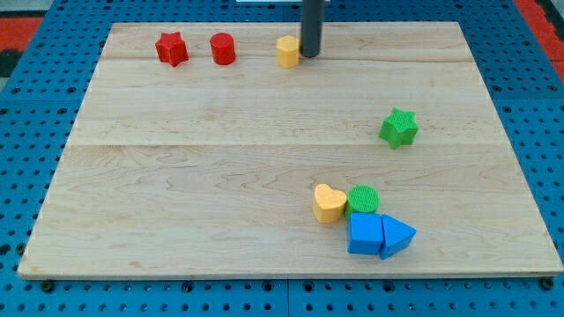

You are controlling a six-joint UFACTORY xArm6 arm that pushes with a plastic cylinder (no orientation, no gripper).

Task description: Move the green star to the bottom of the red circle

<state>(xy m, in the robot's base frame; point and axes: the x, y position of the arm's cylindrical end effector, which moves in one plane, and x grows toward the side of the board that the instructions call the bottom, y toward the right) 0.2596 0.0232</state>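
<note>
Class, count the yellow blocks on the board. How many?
2. One yellow block sits at the view's top, touching my tip; the yellow heart lies lower right beside the green circle. None appear hidden.

Light is bright and even across the wooden surface (220, 176), with no dim corner and no strong glare; the pale wood shows only a soft sheen. Shadows are short and faint, hugging the base of each block, which suggests diffuse light from above. My tip (310, 55) casts a small dark patch just at its foot. The green star (399, 128), well below my tip and toward the view's right, shows crisp ridges and a thin shadow beneath it. Focus is fairly sharp throughout, though the red circle (222, 48) to my tip's left looks slightly soft. Board edges appear straight, without bending.
</note>
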